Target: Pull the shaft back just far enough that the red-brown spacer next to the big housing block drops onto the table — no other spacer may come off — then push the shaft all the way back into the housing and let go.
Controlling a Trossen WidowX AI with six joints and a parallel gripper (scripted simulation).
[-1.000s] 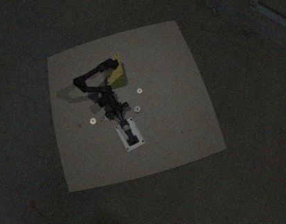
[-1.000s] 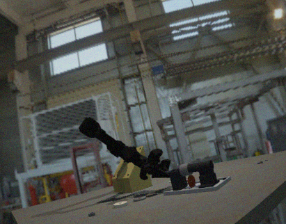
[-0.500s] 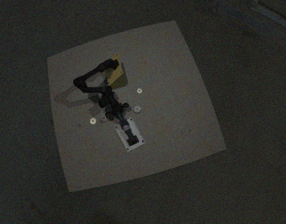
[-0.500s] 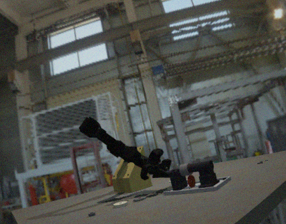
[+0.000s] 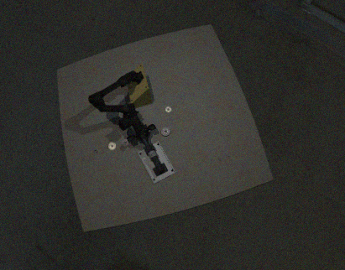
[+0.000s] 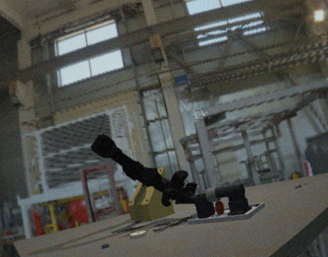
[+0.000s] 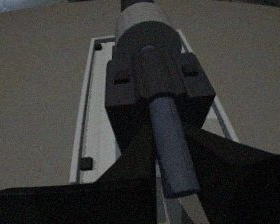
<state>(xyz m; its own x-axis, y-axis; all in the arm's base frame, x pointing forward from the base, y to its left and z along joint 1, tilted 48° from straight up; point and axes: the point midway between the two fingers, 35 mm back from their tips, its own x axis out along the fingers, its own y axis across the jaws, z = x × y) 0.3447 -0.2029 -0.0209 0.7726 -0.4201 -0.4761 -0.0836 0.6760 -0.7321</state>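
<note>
My gripper [image 5: 147, 142] [image 6: 192, 199] [image 7: 162, 130] is shut on the shaft [image 7: 175, 150], whose blue-grey end sticks out of the smaller block [image 6: 204, 206] [image 7: 125, 92]. A grey spacer [image 5: 151, 153] [image 6: 211, 194] [image 7: 141, 17] sits around the shaft line just beyond that block. A dark cylindrical section [image 6: 223, 191] runs from it to the big housing block [image 5: 159, 169] [image 6: 239, 200]. The red-brown spacer [image 6: 219, 207] stands on edge below this section, between the blocks, and looks off the shaft. How deep the shaft reaches into the housing is hidden.
The blocks stand on a white tray-like base [image 5: 146, 163] [image 7: 97, 120]. A yellow block [image 5: 141, 90] [image 6: 152, 207] is behind the arm. Pale discs [image 5: 112, 146] [image 5: 168, 109] and a greyer disc [image 5: 165, 132] lie on the table [image 5: 202, 105]. A small dark piece [image 6: 105, 246] lies near the front.
</note>
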